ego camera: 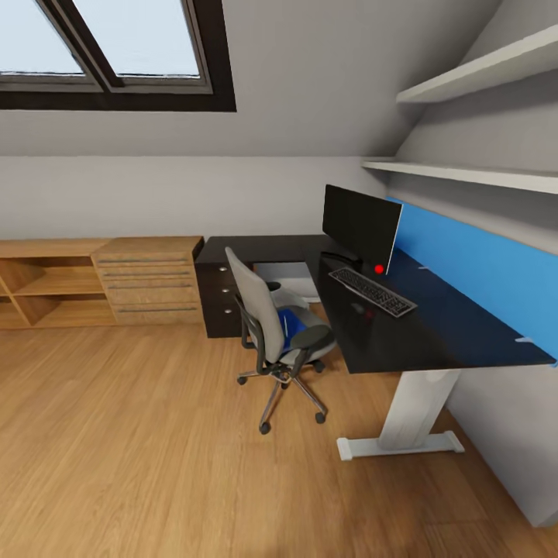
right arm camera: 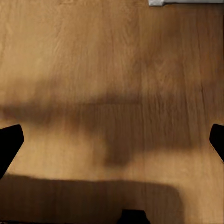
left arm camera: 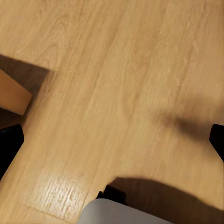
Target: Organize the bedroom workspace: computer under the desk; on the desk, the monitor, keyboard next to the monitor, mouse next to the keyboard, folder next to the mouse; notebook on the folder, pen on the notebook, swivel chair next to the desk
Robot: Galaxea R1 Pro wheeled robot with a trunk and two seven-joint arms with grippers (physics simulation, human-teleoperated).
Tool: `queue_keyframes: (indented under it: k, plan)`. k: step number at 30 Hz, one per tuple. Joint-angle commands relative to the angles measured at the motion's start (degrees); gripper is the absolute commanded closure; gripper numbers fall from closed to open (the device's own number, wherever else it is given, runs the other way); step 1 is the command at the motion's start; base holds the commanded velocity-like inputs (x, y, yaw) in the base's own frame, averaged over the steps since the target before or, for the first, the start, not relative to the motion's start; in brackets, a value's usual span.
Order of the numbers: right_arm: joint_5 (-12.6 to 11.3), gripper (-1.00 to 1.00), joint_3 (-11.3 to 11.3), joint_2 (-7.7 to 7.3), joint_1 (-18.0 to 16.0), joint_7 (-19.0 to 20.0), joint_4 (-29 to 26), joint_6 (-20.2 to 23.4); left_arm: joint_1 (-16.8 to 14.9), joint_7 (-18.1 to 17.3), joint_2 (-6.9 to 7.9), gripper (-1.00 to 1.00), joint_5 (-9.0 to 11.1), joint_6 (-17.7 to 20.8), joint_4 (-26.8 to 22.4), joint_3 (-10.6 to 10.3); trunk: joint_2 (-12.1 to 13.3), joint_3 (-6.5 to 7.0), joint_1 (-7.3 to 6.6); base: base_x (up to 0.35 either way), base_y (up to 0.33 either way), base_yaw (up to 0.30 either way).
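Observation:
The black desk (ego camera: 434, 329) with a blue back panel runs along the right wall. The monitor (ego camera: 360, 225) stands on it, and the keyboard (ego camera: 372, 291) lies in front of the screen. A small dark shape (ego camera: 358, 308) beside the keyboard may be the mouse. The grey swivel chair (ego camera: 275, 333) stands at the desk with the blue folder (ego camera: 290, 327) on its seat. No computer shows under the desk. The notebook and pen are out of view. My left gripper (left arm camera: 112, 142) and right gripper (right arm camera: 112, 142) hang open over bare wood floor.
A light wooden chest (ego camera: 151, 283) and open shelving (ego camera: 46, 283) line the far wall on the left. Two wall shelves (ego camera: 465, 77) hang above the desk. The desk's white leg (ego camera: 411, 418) stands on the floor. Wide floor (ego camera: 139, 449) lies before the chair.

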Motion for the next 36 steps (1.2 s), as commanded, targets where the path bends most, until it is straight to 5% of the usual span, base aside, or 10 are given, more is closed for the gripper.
queue_keyframes:
  k: [1,7,22,28,36]
  plan:
    - [0.3,-1.0,0.4,0.04,0.0,-0.5,0.2,-2.1,0.0,0.5,-0.01,-1.0,-0.3,-0.1,-0.1,-0.2,-0.4,-0.23,0.23,0.0,0.0,0.0]
    - [0.4,-1.0,0.7,0.14,-0.1,-0.4,2.1,-6.8,0.0,0.6,-0.01,-1.0,-0.4,-0.1,0.1,-0.2,-2.8,-1.31,1.55,0.0,0.0,0.0]
    - [0.7,-1.0,1.7,0.08,-0.1,-0.3,3.2,-7.9,0.0,0.6,-0.01,-1.0,-0.4,0.3,0.1,-0.3,-8.9,-4.0,4.84,0.0,0.0,0.0]
    - [0.7,-1.0,2.3,0.08,-0.1,-0.3,3.2,-7.9,0.0,1.0,-0.03,-1.0,-0.2,0.3,0.1,-0.3,-9.3,-4.18,5.06,0.0,0.0,0.0]
    - [0.7,-1.0,2.4,0.09,-0.1,-0.3,3.2,-7.9,0.0,4.1,-2.38,-1.0,-0.3,0.4,0.1,-0.4,-12.5,-5.61,6.82,0.0,0.0,0.0]
